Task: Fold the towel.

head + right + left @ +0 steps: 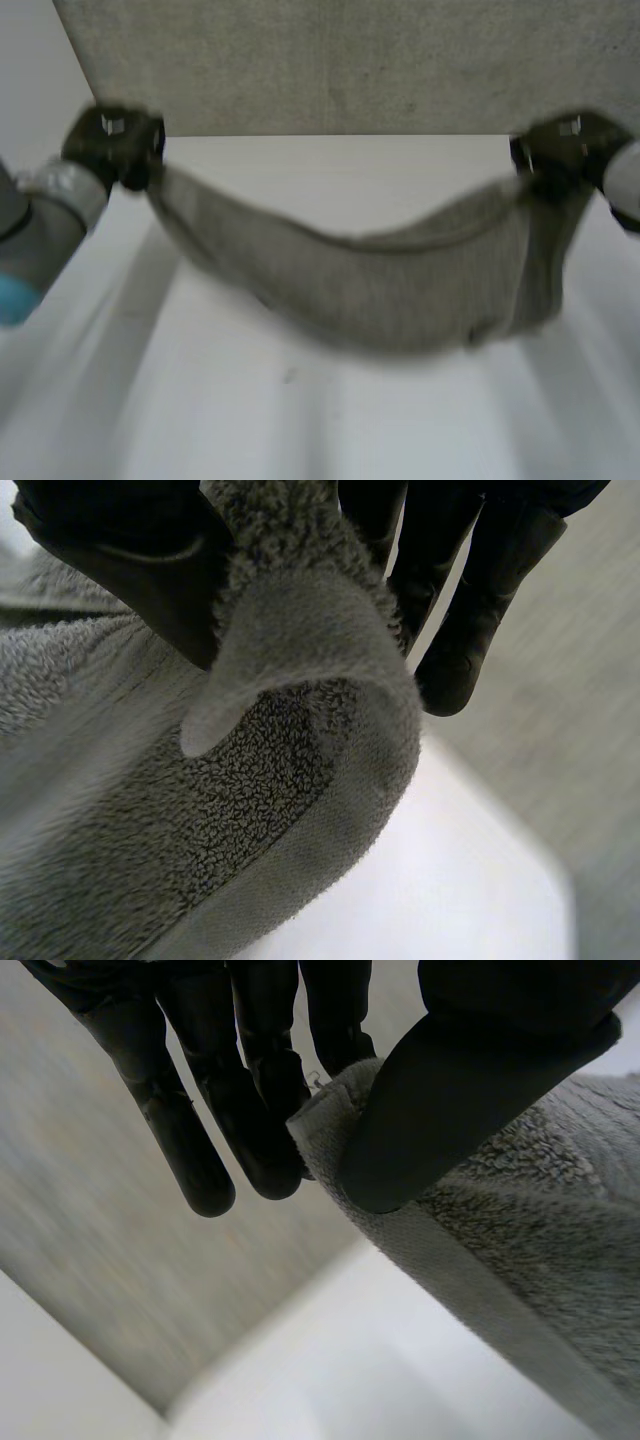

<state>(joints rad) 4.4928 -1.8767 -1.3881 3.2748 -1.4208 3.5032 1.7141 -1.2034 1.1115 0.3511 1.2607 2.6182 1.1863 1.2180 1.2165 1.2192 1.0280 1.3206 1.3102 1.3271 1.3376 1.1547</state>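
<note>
The white table point(330, 170) has the grey towel point(400, 290) sagging low over it, contact unclear

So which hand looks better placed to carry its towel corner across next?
Left, probably. The left hand pinches a flat corner of the towel cleanly under its thumb; the right hand holds a corner that is bunched and curled over. Both hold it lifted.

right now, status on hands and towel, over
Left robot hand pinching a corner of the towel; right robot hand pinching the opposite end. Towel sags between them over the table. Nothing seen in the way.
</note>
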